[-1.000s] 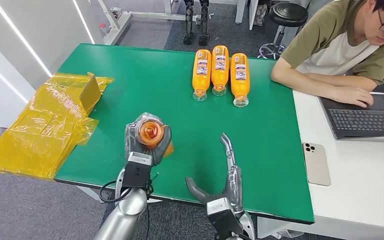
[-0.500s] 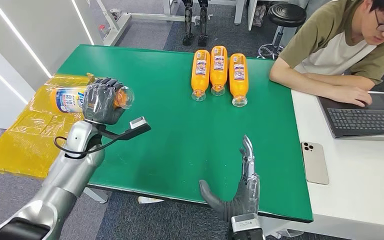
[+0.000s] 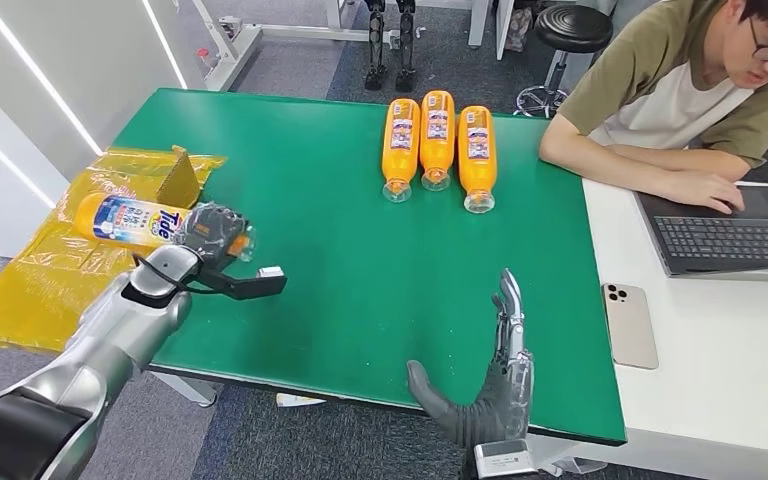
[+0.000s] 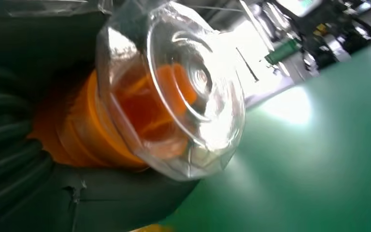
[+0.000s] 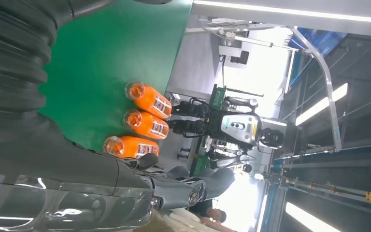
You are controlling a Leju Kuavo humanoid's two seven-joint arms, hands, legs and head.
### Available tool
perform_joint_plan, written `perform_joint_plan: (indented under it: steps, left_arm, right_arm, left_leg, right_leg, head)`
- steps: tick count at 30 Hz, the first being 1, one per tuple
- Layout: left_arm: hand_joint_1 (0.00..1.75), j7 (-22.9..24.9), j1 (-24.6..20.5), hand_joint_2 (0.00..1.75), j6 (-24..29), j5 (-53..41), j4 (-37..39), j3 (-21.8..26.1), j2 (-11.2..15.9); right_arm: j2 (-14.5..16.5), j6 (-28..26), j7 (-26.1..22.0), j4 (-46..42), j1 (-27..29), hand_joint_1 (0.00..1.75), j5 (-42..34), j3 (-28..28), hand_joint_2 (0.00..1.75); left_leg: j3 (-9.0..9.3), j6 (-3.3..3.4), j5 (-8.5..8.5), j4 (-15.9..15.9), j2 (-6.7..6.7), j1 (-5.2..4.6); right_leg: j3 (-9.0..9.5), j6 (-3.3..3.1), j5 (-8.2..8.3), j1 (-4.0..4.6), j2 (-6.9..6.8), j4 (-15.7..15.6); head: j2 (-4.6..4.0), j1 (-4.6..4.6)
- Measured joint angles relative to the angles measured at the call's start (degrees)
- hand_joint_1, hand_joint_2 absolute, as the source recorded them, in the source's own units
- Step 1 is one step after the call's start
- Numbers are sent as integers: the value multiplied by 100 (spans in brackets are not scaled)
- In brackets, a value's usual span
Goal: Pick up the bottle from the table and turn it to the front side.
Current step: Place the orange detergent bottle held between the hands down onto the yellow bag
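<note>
I am seeing a broad bare stretch of green tabletop [image 3: 360, 260] lying between my two arms, giving either robot hand room to pass. Three orange bottles [image 3: 438, 140] are lying side by side near the far edge, caps toward me, blocking that strip. Crumpled yellow wrapping [image 3: 80, 270] with a cardboard piece is crowding the left edge, right under the left robot hand [image 3: 215, 232] gripping its bottle [image 3: 132, 219]. On the right, a person's forearms [image 3: 660, 172], a laptop [image 3: 735, 240] and a phone [image 3: 632, 326] are occupying the white desk.
</note>
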Motion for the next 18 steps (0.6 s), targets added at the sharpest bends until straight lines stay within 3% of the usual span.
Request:
perform_joint_plan:
  steps: [7, 16, 18]
  left_arm:
    - [175, -299, 56, 175, -79, 80, 313, -145, 8]
    - [175, -342, 167, 175, -214, 166, 501, -159, -56]
    - [153, -319, 217, 175, -197, 193, 520, -159, -75]
  right_arm:
    - [25, 1, 0, -6, 28, 0, 84, -35, 175]
    - [44, 1, 80, -15, 34, 0, 168, -26, 175]
    - [41, 1, 129, -15, 24, 0, 170, -4, 175]
  left_leg:
    - [-2, 0, 0, 0, -1, 0]
    - [-5, 0, 0, 0, -1, 0]
    - [-5, 0, 0, 0, -1, 0]
  right_leg:
    - [-1, 0, 0, 0, -1, 0]
    - [-2, 0, 0, 0, -2, 0]
    - [-2, 0, 0, 0, -2, 0]
  head:
    - [0, 1]
    - [0, 1]
    - [0, 1]
